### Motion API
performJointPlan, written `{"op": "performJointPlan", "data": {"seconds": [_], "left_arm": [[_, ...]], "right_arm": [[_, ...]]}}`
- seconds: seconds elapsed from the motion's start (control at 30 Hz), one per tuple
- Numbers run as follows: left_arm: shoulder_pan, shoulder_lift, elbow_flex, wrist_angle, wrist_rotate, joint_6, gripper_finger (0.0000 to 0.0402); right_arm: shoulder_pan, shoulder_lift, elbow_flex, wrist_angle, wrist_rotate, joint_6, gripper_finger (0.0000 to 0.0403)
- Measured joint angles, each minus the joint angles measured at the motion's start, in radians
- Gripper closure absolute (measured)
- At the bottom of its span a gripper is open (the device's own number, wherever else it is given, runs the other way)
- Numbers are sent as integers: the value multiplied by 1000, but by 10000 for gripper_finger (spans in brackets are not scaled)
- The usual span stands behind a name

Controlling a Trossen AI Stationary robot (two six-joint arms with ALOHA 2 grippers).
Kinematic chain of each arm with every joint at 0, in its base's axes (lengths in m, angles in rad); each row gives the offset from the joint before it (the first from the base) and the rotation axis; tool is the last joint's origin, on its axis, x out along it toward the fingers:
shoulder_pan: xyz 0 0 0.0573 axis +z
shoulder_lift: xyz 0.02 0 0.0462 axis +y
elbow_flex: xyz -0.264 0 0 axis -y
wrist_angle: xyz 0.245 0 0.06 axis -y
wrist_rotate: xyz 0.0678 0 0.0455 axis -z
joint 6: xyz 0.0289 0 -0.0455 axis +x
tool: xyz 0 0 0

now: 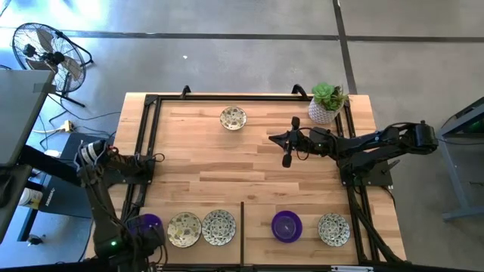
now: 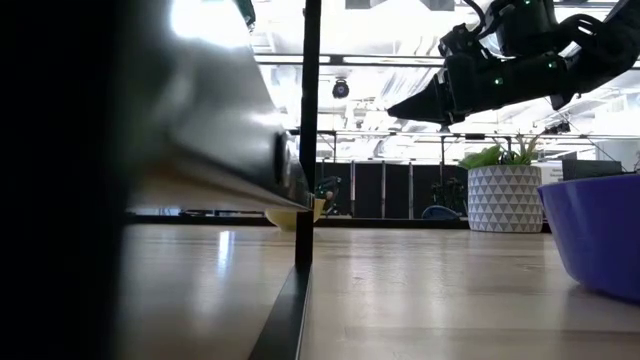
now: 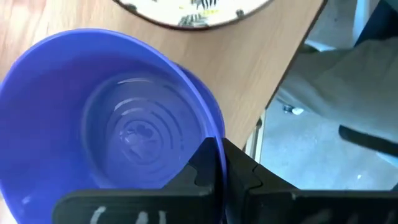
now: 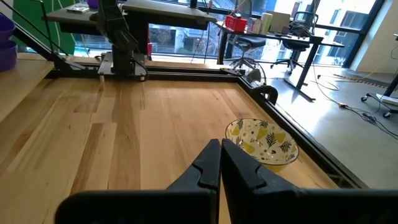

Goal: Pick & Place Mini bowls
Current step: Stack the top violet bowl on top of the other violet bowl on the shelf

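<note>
Purple bowl (image 3: pixel 112 130) rim in left claw (image 3: pixel 214 165)

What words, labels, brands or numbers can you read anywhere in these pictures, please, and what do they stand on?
None can be read.
Left hand: pale marks on its dark body, cut off by the picture's edge, unreadable.
Red box on a far desk: any print too small to read.
Bowls, such as the patterned bowl and the purple bowl: only pattern or plain glaze, no lettering.
Plant pot: triangle pattern, no text.
</note>
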Motion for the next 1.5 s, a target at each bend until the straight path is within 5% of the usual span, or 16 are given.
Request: {"op": "performJointPlan", "data": {"seconds": [0.57,1.1,1.5], "left_arm": [[-9,66,-1,36,-7,18,395],[-8,71,-1,15,-48,-4,293],[-7,71,-1,25,-4,32,392]], "right_arm": [[0,0,0,1,0,1,401],[0,0,0,2,0,0,402],[0,0,0,2,0,-2,401]]}}
